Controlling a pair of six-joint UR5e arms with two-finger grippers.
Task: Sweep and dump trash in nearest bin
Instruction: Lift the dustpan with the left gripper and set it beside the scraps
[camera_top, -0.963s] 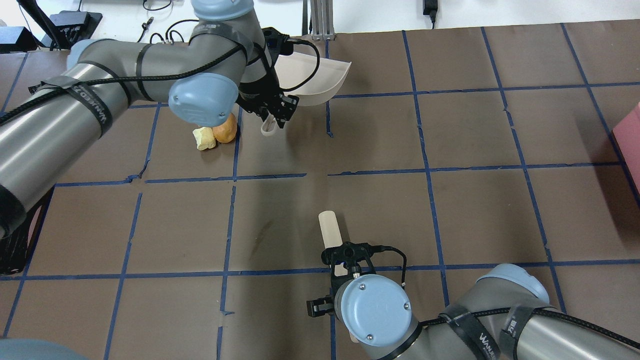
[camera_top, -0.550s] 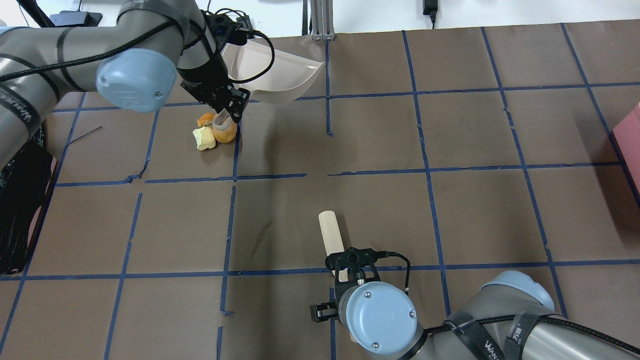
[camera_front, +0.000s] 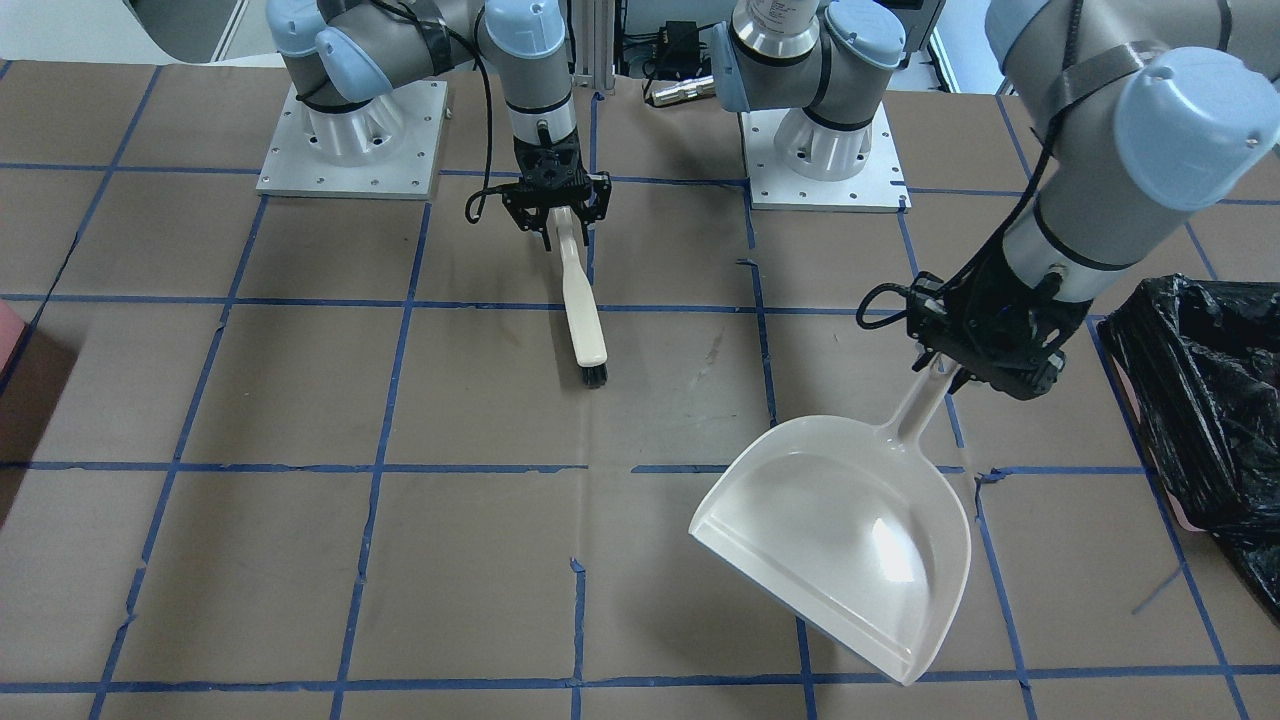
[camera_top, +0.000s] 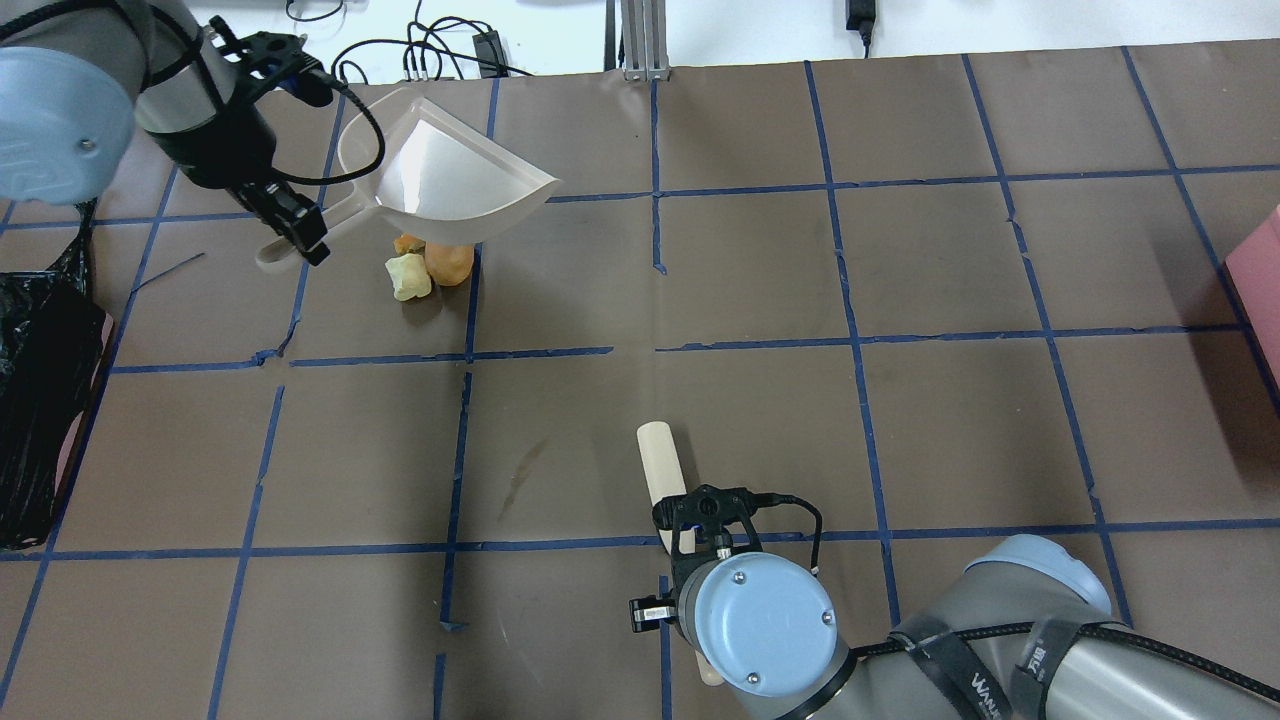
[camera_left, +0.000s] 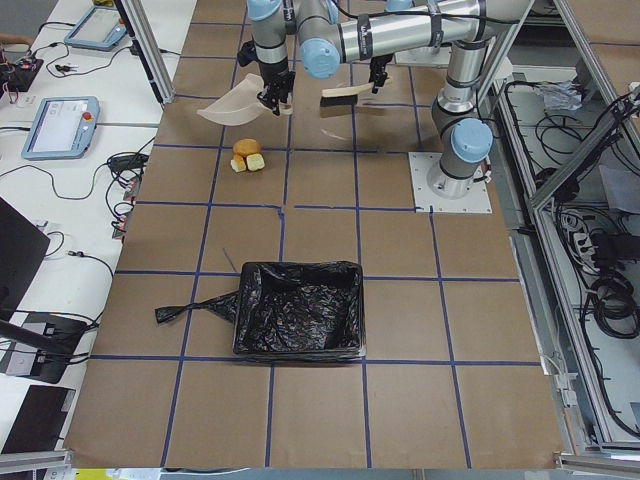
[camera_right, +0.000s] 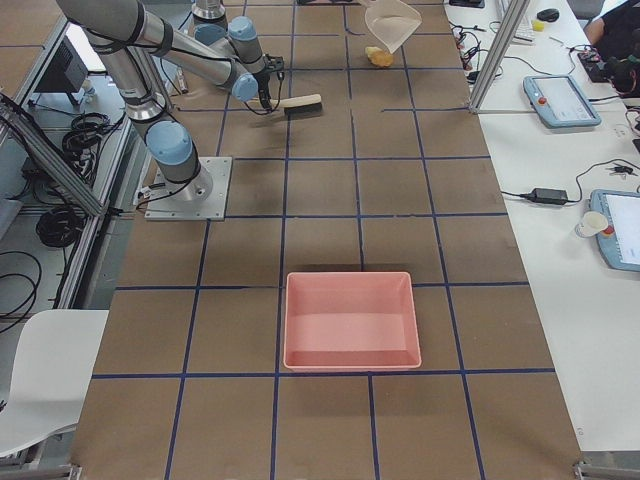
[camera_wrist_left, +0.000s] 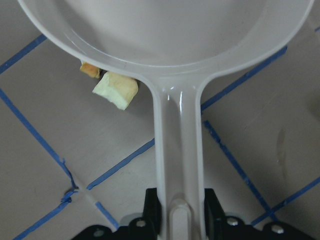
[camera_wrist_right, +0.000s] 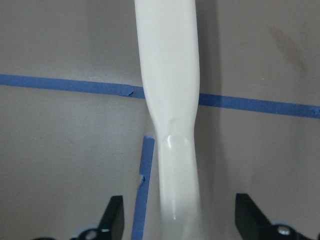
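Left gripper (camera_top: 300, 228) clamps the dustpan (camera_top: 440, 180) handle, pan raised over the trash (camera_top: 430, 265), while the far-off right gripper (camera_front: 556, 215) is closing around the brush (camera_front: 580, 300).

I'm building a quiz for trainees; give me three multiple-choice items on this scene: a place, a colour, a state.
1. The trash lies: A on the floor; B on the table by the dustpan; C on a shelf.
2. The bin has a liner that is: A white; B black; C blue.
3. The dustpan is: A empty; B full; C lying loose.
B, the scraps sit on the table under the pan's rim; B, a glossy black bag; A, bare inside, held by the left tool.
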